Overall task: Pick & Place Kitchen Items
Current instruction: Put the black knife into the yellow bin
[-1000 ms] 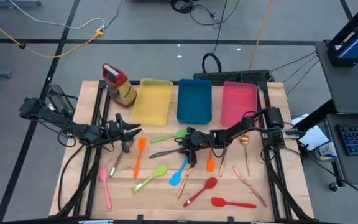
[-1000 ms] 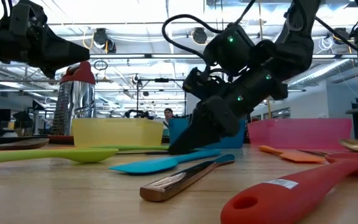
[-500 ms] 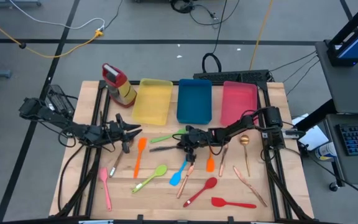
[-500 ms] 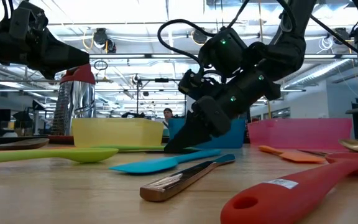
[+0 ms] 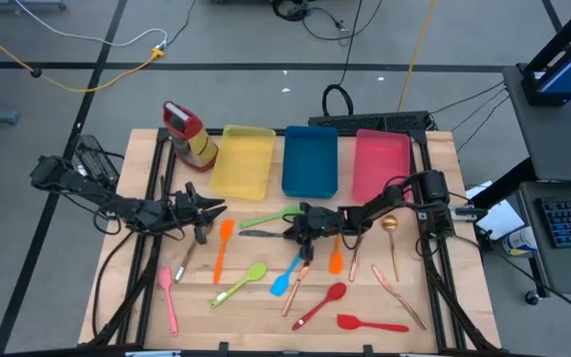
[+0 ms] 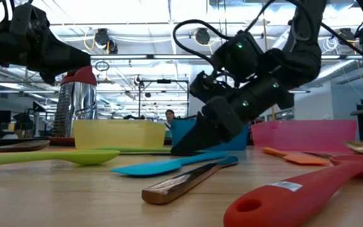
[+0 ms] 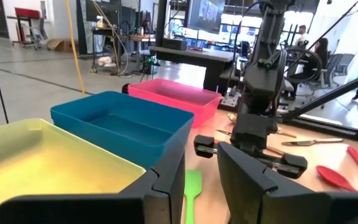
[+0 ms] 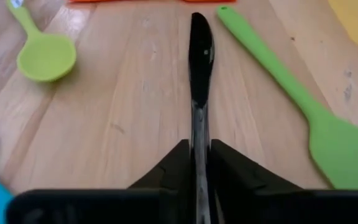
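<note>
Nearest on the bench point(image 5: 434, 322) lie a red spoon point(image 6: 295, 192) and a blue spoon point(image 6: 162, 166), untouched. Behind them the right gripper point(image 8: 199, 163) has its fingers a little apart over the thin dark knife point(image 8: 200, 53), which a second ago lay between wide-open fingers. The knife lies flat on the wood beside the green spatula point(image 8: 297, 106). So the grasp isn't made yet, and closing the fingers comes next, I think. Farther off, the left gripper point(image 5: 204, 211) hovers near the yellow tray point(image 5: 243, 161), its fingers a little apart and empty.
</note>
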Controlling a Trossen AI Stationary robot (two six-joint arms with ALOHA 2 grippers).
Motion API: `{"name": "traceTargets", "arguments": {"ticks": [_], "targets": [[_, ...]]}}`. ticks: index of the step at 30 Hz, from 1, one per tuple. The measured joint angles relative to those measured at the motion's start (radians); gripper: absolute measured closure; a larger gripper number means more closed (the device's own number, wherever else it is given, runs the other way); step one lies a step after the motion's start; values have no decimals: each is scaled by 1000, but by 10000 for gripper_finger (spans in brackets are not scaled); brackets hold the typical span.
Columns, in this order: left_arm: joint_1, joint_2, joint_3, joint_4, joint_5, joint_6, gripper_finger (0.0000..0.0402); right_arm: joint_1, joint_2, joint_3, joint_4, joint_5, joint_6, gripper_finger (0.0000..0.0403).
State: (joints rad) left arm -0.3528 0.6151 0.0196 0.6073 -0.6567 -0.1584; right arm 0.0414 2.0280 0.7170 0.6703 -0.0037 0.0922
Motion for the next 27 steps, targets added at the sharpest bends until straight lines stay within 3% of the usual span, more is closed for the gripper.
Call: {"name": "traceTargets", "arguments": {"ticks": [5, 12, 21, 27], "targets": [[0, 0, 0, -6, 0, -33, 304, 13, -1, -31, 33, 11, -11, 295], [0, 0, 0, -6, 0, -36, 304, 48, -3, -74, 63, 145, -5, 252], [0, 0, 0, -6, 0, -59, 304, 24, -1, -210, 276, 130, 7, 271], [0, 0, 0, -6, -1, -60, 304, 9, -3, -223, 260, 84, -92, 283]]}}
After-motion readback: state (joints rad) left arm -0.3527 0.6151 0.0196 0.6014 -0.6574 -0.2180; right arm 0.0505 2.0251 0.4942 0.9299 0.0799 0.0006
